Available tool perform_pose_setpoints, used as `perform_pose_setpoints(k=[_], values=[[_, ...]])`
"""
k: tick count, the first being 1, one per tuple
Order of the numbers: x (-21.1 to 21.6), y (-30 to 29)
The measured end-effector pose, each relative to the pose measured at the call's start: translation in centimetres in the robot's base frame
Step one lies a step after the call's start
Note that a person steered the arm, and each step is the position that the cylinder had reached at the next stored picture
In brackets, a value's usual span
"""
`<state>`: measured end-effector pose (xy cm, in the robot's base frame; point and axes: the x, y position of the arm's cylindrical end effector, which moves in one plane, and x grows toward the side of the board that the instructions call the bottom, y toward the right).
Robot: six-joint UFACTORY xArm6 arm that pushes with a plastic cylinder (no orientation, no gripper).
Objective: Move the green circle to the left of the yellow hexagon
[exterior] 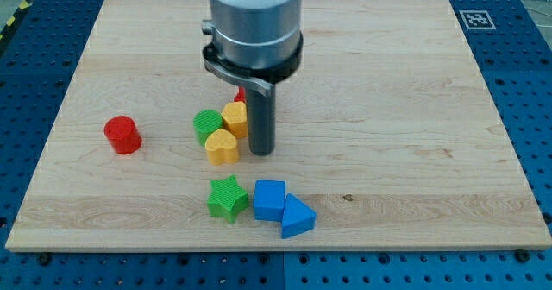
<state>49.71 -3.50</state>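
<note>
On the pale wooden surface [405,83], the green circular block [207,124] already sat touching the left side of the yellow hexagonal block [235,117]. My tip [261,152], a bare rod with no pincer to open or close, stood just right of the pair.

My tip [261,151] rests on the wooden tabletop [414,109], just to the view's right of a tight cluster: yellow hexagon [235,117], green circle [207,125] touching it on the far side from the tip, yellow heart [222,147] below both. A sliver of red block [241,95] shows behind the rod, shape unclear. Red cylinder [122,135] sits well apart toward the view's left. Below the tip: green star [228,198], blue cube [269,199], blue triangle [297,217], in a row, only the blue two touching.
</note>
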Motion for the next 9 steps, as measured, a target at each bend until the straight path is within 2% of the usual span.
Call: perform_pose_setpoints(k=[1,3,4,5,9], values=[[-0.2,-6.2],[-0.1,-11.8],[-1.6,-15.7],[-3.7,-15.1],[-5.1,-9.2]])
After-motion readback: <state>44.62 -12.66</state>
